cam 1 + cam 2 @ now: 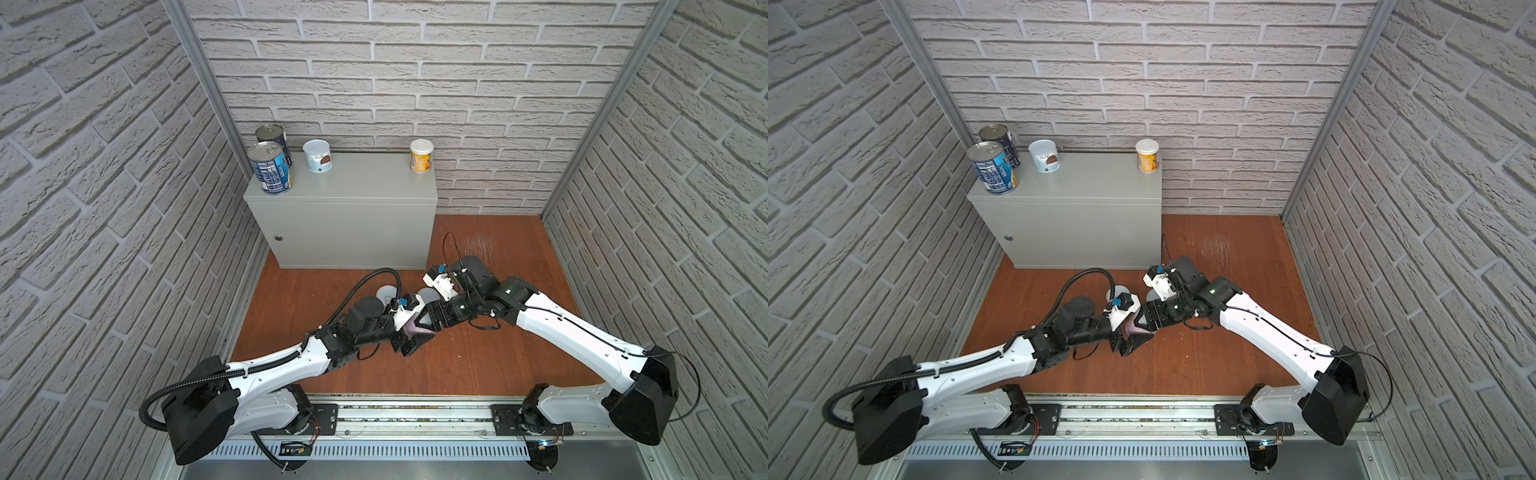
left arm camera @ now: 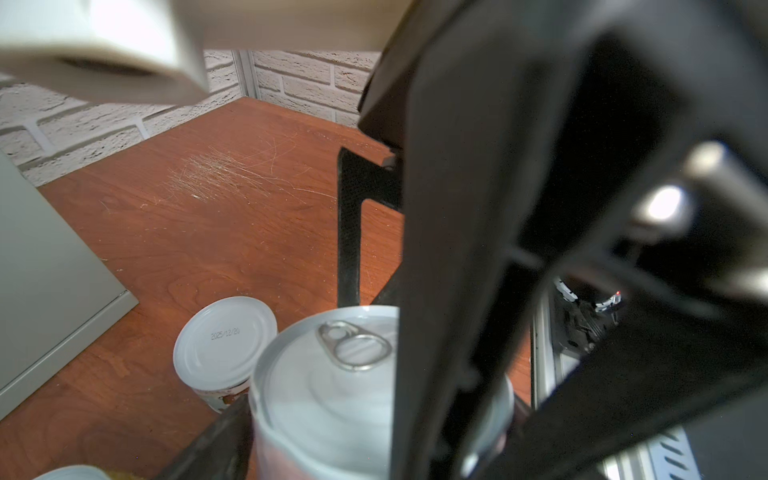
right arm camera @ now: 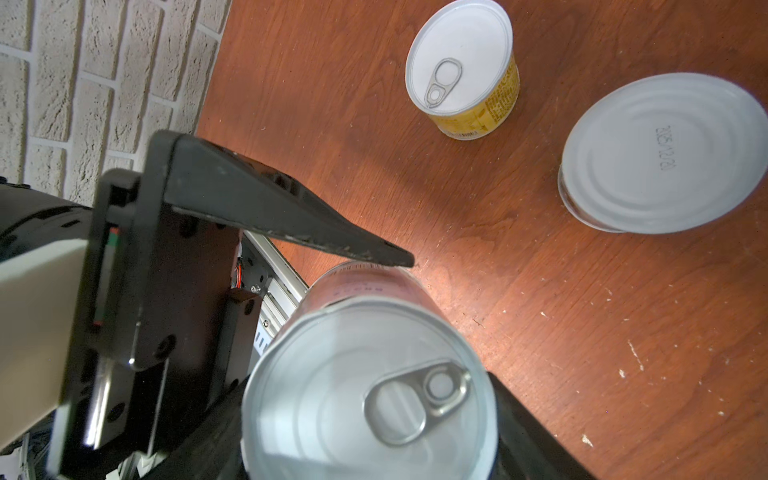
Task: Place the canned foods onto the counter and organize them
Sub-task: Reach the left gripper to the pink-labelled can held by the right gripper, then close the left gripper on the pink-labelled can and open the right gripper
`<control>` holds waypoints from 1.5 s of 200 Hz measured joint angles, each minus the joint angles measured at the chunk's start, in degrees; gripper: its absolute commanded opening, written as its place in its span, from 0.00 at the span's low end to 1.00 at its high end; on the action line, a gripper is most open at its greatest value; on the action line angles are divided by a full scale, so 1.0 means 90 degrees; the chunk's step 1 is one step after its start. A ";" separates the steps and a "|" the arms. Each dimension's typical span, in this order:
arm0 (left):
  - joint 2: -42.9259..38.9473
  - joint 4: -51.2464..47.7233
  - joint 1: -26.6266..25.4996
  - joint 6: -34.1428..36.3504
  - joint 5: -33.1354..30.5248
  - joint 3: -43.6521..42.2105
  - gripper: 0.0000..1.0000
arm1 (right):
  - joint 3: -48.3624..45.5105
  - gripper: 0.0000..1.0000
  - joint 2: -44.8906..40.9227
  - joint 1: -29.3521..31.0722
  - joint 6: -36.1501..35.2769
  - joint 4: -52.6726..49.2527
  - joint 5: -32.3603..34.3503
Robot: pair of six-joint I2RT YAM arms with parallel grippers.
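Note:
A pink-labelled can (image 1: pixel 413 329) with a pull-tab lid (image 3: pixel 332 399) hangs sideways over the floor, between both grippers. My right gripper (image 1: pixel 424 320) is shut on it just below the lid. My left gripper (image 1: pixel 417 338) stands open around its other end, and one of its fingers (image 3: pixel 270 216) lies along the can's side. The grey counter (image 1: pixel 345 183) carries two blue cans (image 1: pixel 270 166) at its left end, a white can (image 1: pixel 318 156) and a yellow can (image 1: pixel 422 156). A yellow can (image 3: pixel 465 75) and a white-lidded can (image 3: pixel 660 153) stand on the floor.
The two floor cans (image 1: pixel 386 293) sit just beyond the grippers, in front of the counter's face. Brick walls close in the left, back and right. The arms' base rail (image 1: pixel 415 419) runs along the front edge. Scratched wood floor (image 1: pixel 478 245) lies right of the counter.

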 measured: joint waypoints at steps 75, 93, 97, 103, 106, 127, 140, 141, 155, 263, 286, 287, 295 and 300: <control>0.0357 0.0231 0.0002 0.0010 0.0121 0.0095 0.63 | -0.0151 0.51 -0.0007 -0.0041 0.0053 0.0138 -0.0085; 0.0357 0.0233 0.0002 0.0012 0.0121 0.0095 0.61 | -0.0155 0.51 -0.0010 -0.0041 0.0053 0.0138 -0.0090; 0.0357 0.0233 0.0002 0.0012 0.0121 0.0095 0.60 | -0.0155 0.51 -0.0010 -0.0044 0.0053 0.0141 -0.0090; 0.0357 0.0233 0.0002 0.0012 0.0119 0.0095 0.59 | -0.0155 0.51 -0.0010 -0.0046 0.0053 0.0143 -0.0090; 0.0357 0.0233 0.0002 0.0015 0.0119 0.0095 0.58 | -0.0155 0.51 -0.0010 -0.0046 0.0056 0.0143 -0.0092; 0.0357 0.0250 0.0002 0.0015 0.0104 0.0095 0.51 | -0.0163 0.51 -0.0027 -0.0051 0.0056 0.0158 -0.0090; 0.0350 0.0270 0.0010 0.0012 0.0080 0.0095 0.51 | -0.0180 0.52 -0.0046 -0.0056 0.0056 0.0189 -0.0090; 0.0350 0.0272 0.0012 0.0012 0.0080 0.0095 0.51 | -0.0180 0.52 -0.0046 -0.0058 0.0056 0.0192 -0.0092; 0.0316 0.0270 0.0029 0.0000 0.0017 0.0095 0.50 | -0.0199 0.54 -0.0073 -0.0063 0.0056 0.0240 -0.0100; -0.0355 0.0136 0.0284 -0.0372 -0.0338 0.0015 0.47 | -0.0199 0.77 -0.0170 -0.0066 0.0228 0.1059 -0.0245; -0.0488 0.0117 0.0321 -0.0427 -0.0393 -0.0005 0.47 | -0.0199 0.79 -0.0185 -0.0063 0.0294 0.1212 -0.0296; -0.0493 0.0117 0.0323 -0.0432 -0.0393 -0.0007 0.47 | -0.0199 0.79 -0.0187 -0.0063 0.0294 0.1214 -0.0299; -0.0539 0.0114 0.0335 -0.0452 -0.0401 -0.0017 0.46 | -0.0199 0.80 -0.0197 -0.0058 0.0296 0.1251 -0.0325; -0.0568 0.0112 0.0347 -0.0466 -0.0403 -0.0024 0.47 | -0.0199 0.81 -0.0206 -0.0056 0.0296 0.1260 -0.0345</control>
